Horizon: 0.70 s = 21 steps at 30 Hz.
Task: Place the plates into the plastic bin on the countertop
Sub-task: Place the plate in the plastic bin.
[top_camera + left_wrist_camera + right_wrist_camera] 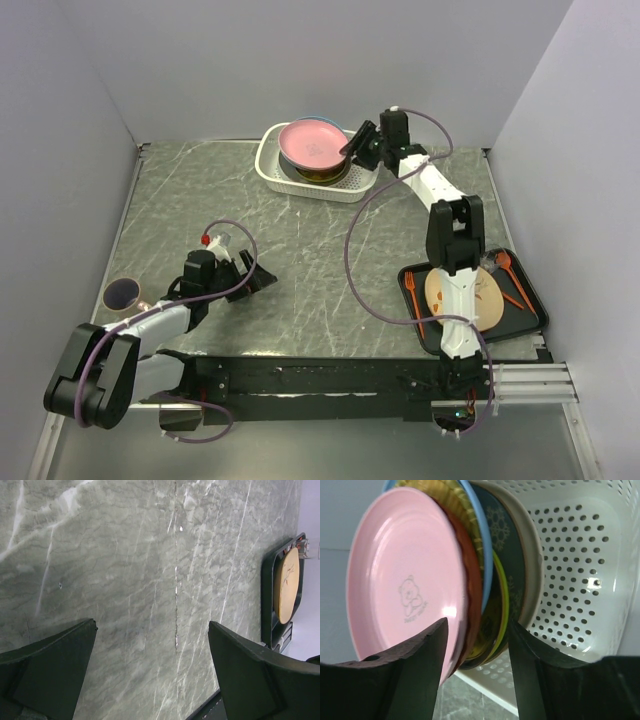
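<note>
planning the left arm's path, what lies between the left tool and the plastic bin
Nothing but bare countertop between the left tool and the plastic bin, as the top view shows.

Plain pale grey walls [300, 60] box in three sides, apparently evenly lit.

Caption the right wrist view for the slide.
Right claw open astride the rim of stacked plates, pink bear-print plate on top, inside the white perforated bin.
</note>
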Each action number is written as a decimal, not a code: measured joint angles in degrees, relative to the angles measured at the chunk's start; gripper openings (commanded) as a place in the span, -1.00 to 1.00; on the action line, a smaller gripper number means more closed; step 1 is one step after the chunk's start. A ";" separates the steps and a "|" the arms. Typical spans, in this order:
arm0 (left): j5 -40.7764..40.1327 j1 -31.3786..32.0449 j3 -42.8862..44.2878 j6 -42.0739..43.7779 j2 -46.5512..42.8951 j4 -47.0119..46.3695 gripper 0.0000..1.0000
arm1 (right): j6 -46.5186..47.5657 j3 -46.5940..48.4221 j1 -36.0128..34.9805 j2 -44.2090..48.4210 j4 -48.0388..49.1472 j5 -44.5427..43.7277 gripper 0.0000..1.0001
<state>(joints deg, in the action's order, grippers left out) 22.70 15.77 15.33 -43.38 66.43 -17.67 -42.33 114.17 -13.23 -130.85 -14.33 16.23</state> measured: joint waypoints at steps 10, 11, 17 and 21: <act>0.04 0.00 -0.04 -0.46 0.04 -0.11 0.99 | -0.48 -0.26 0.04 2.62 1.70 0.31 0.36; 0.04 0.00 -0.11 -0.50 0.04 -0.15 0.99 | -0.52 -0.61 0.07 3.06 1.95 0.31 0.37; 0.04 0.00 -0.26 -0.87 -0.26 -0.04 0.99 | -0.66 -5.75 0.35 7.80 3.30 -0.35 0.47; -0.02 0.00 -0.24 -0.83 -2.25 0.76 0.99 | -0.15 -7.96 0.42 10.25 3.85 -0.94 0.55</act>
<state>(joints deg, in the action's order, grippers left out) 22.68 15.77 15.09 -44.21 64.18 -16.91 -42.48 106.21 -12.82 -120.60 -10.48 15.29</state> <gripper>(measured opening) 0.994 0.743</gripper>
